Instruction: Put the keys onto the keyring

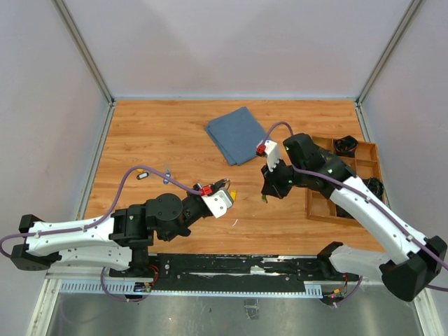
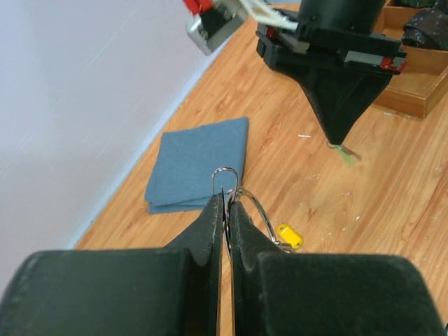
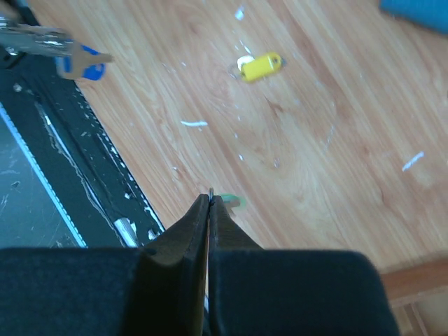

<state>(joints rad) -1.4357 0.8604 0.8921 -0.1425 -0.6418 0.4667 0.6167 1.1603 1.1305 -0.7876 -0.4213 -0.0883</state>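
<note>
Pinching the keyring, left jaws face right jaws clamped on a green key; that thin hold could slip on contact.

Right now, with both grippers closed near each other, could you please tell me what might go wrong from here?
The left gripper pinches the keyring only by its thin wire, so the ring could twist or slip when a key is pushed against it.
The right gripper holds the green-tagged key at its very fingertips, with little tag showing; it may drop.
The grippers are close, so their fingers could collide.
</note>
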